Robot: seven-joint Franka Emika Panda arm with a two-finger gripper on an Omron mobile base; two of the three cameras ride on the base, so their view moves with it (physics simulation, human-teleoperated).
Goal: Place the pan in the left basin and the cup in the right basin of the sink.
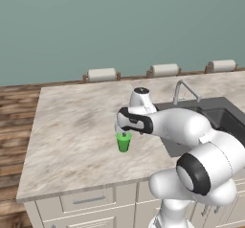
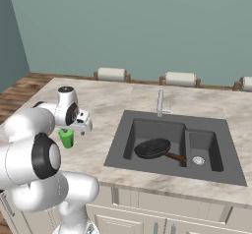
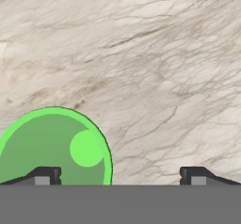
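1. Robot arm (image 2: 39,154) nearest the base cameras, white with dark joints, bent over the marble worktop (image 1: 76,126).
2. Tool (image 3: 120,176) spread wide, nothing between the fingertips (image 3: 44,175); it hangs right above the cup (image 1: 123,142), pointing down.
3. Cup: bright green, upright on the worktop, left of the sink (image 2: 172,144), well apart from it. From the hand camera its open mouth sits low left, one fingertip over its rim, the other over bare marble. Contact with the cup: cannot tell.
4. Pan (image 2: 152,148): black, lying in the left basin (image 2: 147,132), its brown handle pointing toward the divider and the right basin (image 2: 204,147).
5. Right basin holds only its silver drain (image 2: 198,160).
6. Faucet (image 2: 160,102) stands at the back edge of the sink.
7. Three chair backs (image 2: 111,73) line the far side of the worktop.
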